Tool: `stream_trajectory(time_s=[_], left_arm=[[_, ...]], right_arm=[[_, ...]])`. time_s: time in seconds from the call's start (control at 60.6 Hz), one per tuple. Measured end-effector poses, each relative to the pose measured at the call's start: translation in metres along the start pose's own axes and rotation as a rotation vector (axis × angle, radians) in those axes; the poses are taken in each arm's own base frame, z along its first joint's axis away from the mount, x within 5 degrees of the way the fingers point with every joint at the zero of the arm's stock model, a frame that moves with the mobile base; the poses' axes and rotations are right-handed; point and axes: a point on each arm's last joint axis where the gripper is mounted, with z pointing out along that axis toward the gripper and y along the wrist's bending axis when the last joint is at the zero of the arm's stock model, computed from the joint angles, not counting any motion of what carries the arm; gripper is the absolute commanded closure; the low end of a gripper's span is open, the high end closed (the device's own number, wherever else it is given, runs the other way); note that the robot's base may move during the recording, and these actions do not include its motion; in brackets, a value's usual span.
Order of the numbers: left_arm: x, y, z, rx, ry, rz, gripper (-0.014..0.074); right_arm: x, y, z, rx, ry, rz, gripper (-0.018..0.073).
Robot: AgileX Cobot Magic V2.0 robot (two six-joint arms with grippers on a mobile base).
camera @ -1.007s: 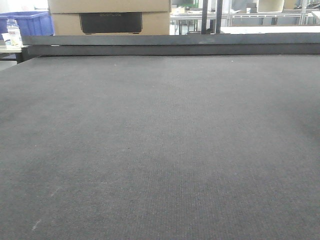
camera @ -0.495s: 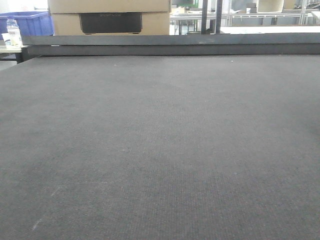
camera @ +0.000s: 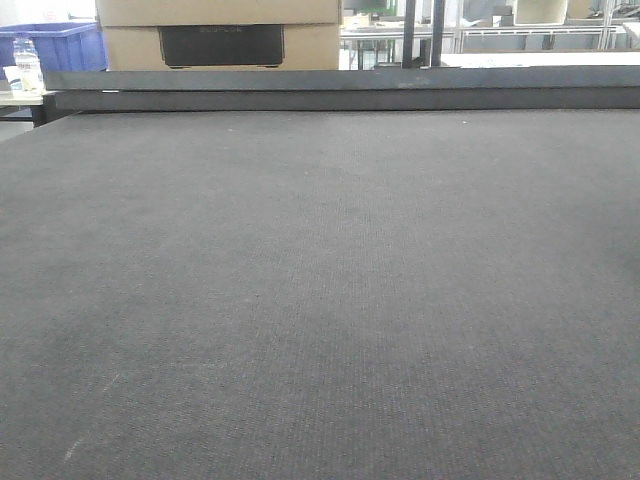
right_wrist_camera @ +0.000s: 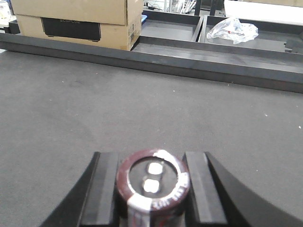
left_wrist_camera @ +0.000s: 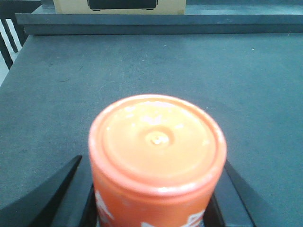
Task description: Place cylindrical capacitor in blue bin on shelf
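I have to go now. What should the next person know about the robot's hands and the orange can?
Left gripper: shut on the cylindrical capacitor, with the dark tabletop beyond it.
Right gripper: shut on a dark brown cylinder with two white terminals.
Done: capacitor gripped.
Left: get it into the blue bin on the shelf. A blue bin shows far back left in the front view, and a steel shelf is in view.
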Motion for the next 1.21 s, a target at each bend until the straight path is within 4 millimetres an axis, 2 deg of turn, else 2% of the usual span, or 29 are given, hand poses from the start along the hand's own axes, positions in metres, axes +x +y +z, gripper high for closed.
stream_trajectory(time_s=[1.205], left_arm=[[-0.0001,0.0004,-0.0005,-0.004,-0.002,0.004,0.0707]], right_arm=[[0.0,0.0002,0.0,-0.003,0.0,0.002,0.0721]])
